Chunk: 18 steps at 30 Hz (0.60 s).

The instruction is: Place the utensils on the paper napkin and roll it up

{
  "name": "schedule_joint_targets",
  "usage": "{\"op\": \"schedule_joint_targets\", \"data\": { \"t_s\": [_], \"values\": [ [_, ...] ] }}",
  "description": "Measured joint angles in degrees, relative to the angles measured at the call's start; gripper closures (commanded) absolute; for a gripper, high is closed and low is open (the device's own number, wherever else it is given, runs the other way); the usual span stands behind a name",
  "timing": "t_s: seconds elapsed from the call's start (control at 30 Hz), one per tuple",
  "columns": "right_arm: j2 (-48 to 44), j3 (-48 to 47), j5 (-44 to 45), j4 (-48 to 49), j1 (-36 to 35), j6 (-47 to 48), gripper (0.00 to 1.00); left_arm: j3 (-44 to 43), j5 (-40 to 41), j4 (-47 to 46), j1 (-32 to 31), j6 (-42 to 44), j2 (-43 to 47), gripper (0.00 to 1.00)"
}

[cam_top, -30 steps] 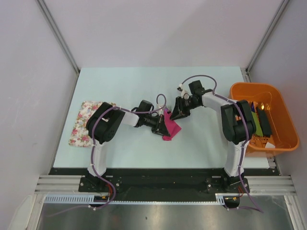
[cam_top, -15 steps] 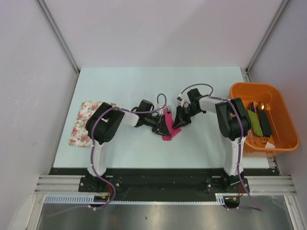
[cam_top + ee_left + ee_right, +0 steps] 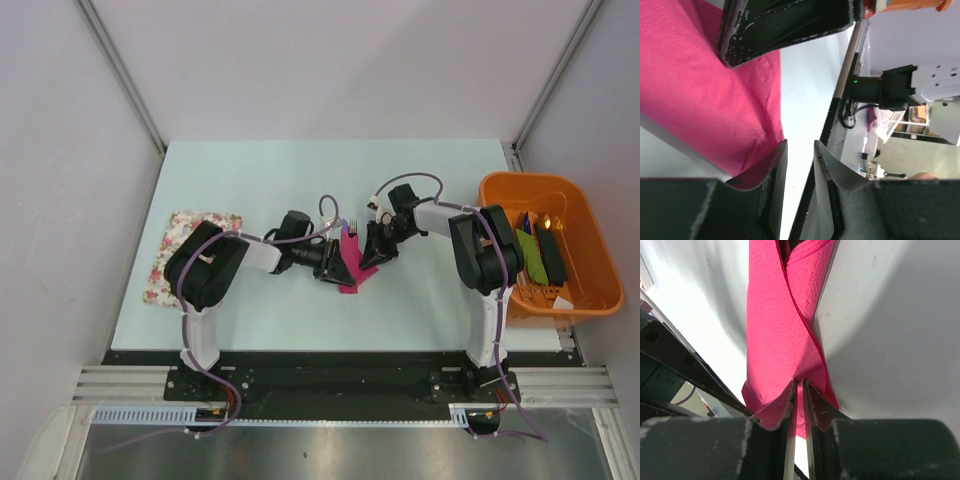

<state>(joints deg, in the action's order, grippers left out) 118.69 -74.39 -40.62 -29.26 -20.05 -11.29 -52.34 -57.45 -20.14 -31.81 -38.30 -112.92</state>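
The paper napkin [image 3: 349,276] lies as a loosely rolled magenta bundle at mid table, between my two grippers. Small fork prongs [image 3: 352,223] of the utensils poke out at its far end; the rest of them is hidden inside the roll. My left gripper [image 3: 337,264] sits against the roll's left side. In the left wrist view it [image 3: 800,147] is open with nothing in the gap, and the napkin [image 3: 700,85] lies beside one finger. My right gripper [image 3: 799,385] is at the right side, its jaws pinched on a fold of the napkin [image 3: 780,325].
An orange tub [image 3: 532,183] with green and black clutter stands at the table's right edge. A floral cloth mat [image 3: 172,262] lies at the left, partly under my left arm. The table's near edge runs well below both grippers.
My left gripper has opened and let go of the napkin, and its arm has shifted left. My right gripper has moved in onto the roll and closed on a fold.
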Motion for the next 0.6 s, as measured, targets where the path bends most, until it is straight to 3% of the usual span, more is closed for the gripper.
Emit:
{"op": "schedule_joint_targets", "data": {
  "t_s": [0.3, 0.6],
  "values": [
    [-0.1, 0.0, 0.5, -0.1, -0.1, 0.0, 0.86, 0.3, -0.8, -9.5, 0.0, -9.0, -3.4, 0.7],
    [-0.2, -0.1, 0.7, -0.3, -0.3, 0.7, 0.85, -0.6, -2.8, -9.8, 0.2, -8.2, -9.2, 0.78]
  ]
}}
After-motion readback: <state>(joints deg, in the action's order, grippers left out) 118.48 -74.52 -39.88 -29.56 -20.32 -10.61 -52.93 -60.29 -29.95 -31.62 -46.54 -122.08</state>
